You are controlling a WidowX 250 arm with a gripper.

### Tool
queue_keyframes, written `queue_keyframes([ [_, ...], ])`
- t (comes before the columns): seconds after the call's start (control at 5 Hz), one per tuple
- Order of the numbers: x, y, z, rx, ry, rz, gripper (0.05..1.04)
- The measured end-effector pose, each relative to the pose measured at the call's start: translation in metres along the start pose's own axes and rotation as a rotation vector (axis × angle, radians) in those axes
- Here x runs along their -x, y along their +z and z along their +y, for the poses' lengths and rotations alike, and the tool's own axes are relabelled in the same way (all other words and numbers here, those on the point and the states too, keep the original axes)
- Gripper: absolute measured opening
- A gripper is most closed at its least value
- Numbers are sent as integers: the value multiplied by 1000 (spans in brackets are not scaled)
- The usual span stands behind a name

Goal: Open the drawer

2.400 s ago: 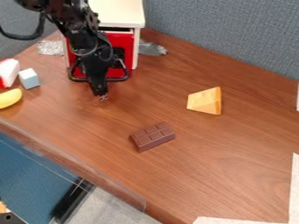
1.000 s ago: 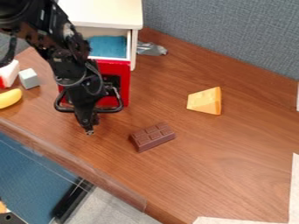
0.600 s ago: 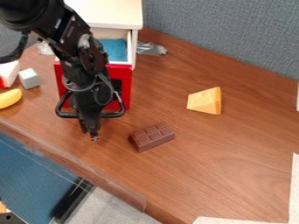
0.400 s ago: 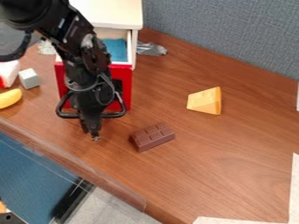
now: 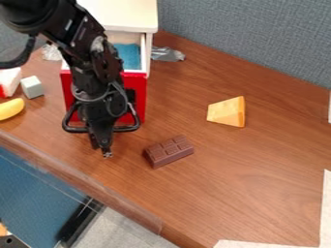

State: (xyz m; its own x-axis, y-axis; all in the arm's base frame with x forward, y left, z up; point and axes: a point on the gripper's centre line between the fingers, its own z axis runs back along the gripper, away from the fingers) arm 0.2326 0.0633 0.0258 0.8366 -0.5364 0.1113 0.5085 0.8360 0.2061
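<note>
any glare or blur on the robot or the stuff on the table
camera view: soft edges throughout, fine detail on the black gripper smeared together; no harsh glare on the chocolate bar; the cheese wedge has a darker right side.

red drawer (image 5: 141,83) pulled open, hand (image 5: 104,149) moved nearer the chocolate bar (image 5: 169,151)

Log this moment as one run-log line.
task: open the drawer | drawer: open, blue inside | gripper: in front of red drawer face | chocolate bar, cheese wedge: on table
</note>
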Motion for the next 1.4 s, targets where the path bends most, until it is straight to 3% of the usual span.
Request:
queue_keyframes([
  [0.4, 8, 0, 2, 9, -5, 7, 278],
  [0.6, 28, -1, 9, 24, 99, 39, 583],
  [0.8, 24, 13, 11, 18, 96, -9, 892],
  [1.0, 23, 29, 11, 42, 74, -69, 1011],
  [1.4, 22, 84, 23, 50, 76, -215, 1001],
])
